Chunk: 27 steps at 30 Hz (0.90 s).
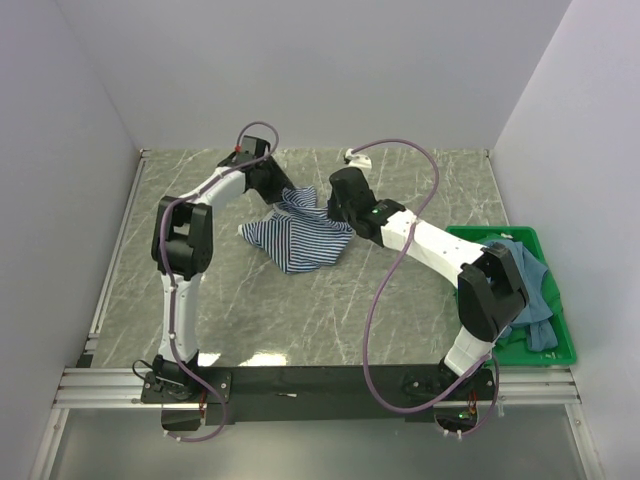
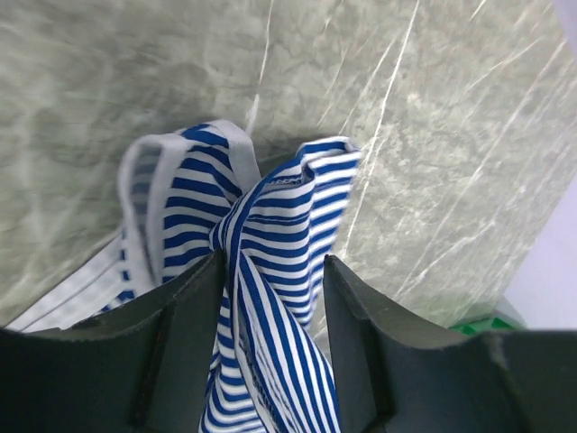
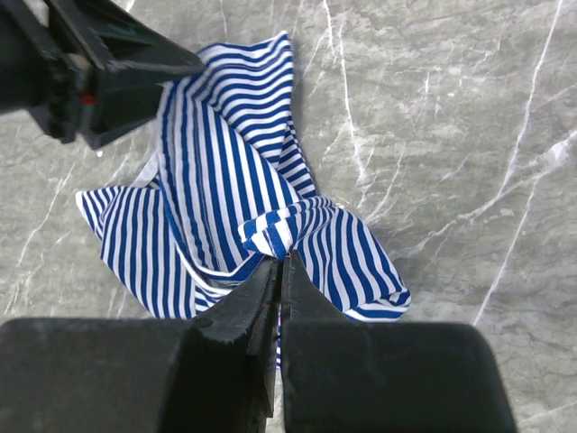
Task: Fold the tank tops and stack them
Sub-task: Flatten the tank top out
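The navy-and-white striped tank top lies bunched on the marble table between the two arms. My left gripper is at its far edge. In the left wrist view the left gripper has its jaws apart, and a twisted fold of the striped top hangs between them, against the left finger. My right gripper is at the top's right side. In the right wrist view the right gripper is shut on a small pinched fold of the striped top. The teal-blue tank top lies crumpled in the crate.
A green plastic crate stands at the table's right edge beside the right arm's elbow. Its corner shows in the left wrist view. White walls close the table on three sides. Purple cables loop above both arms.
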### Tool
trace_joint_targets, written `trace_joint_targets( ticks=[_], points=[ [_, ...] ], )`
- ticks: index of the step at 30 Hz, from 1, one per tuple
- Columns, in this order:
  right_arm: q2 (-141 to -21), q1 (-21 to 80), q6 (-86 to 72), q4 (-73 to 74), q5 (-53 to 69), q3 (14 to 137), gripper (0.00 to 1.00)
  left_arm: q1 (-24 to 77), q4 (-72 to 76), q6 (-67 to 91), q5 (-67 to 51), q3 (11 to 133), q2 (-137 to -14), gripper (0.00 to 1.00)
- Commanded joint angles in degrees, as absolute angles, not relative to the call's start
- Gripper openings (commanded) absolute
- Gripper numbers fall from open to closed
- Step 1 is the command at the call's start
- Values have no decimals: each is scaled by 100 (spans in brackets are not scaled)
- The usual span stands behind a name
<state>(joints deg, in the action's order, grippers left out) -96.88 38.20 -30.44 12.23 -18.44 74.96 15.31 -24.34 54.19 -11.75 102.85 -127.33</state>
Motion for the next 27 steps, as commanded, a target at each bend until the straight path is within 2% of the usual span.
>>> trace_joint_targets(
  ticks=[1,4,6,7,10,15,18,20,23,27],
  points=[
    [-9369,3692,-3076,1239,-2013,7524,0,1617,-2558,5343,-1204,10503,-12920,52],
    [-9290,3648,-3085,1266,-2021,7497,0,1617,-2470,5396,-1117,10476,-12911,45],
    [-9220,3586,-3102,1336,-2030,7515,0,1617,-2505,5353,-1090,10546,-12964,34],
    [-9194,3490,-3111,1362,-2022,7576,0,1617,-2505,5335,-1099,10660,-12981,23],
    [-9123,3253,-3120,1389,-1820,7882,0,1547,-2365,5317,-1239,10871,-13017,1],
    [-9316,2699,-2805,1196,-1417,8849,0,1310,-2198,5379,-1256,11723,-12876,0],
    [-9448,2549,-2515,1021,-1248,9789,0,1117,-2215,5467,-1231,12854,-12832,0],
    [-9509,2540,-2374,949,-1248,10509,0,941,-2084,5554,-1213,13200,-12658,0],
    [-9414,2540,-2198,836,-1309,11205,0,695,-1803,5686,-1187,13403,-12149,0],
    [-8983,2540,-2180,502,-1380,11189,0,431,-1451,5678,-1116,13027,-11305,0]
  ],
)
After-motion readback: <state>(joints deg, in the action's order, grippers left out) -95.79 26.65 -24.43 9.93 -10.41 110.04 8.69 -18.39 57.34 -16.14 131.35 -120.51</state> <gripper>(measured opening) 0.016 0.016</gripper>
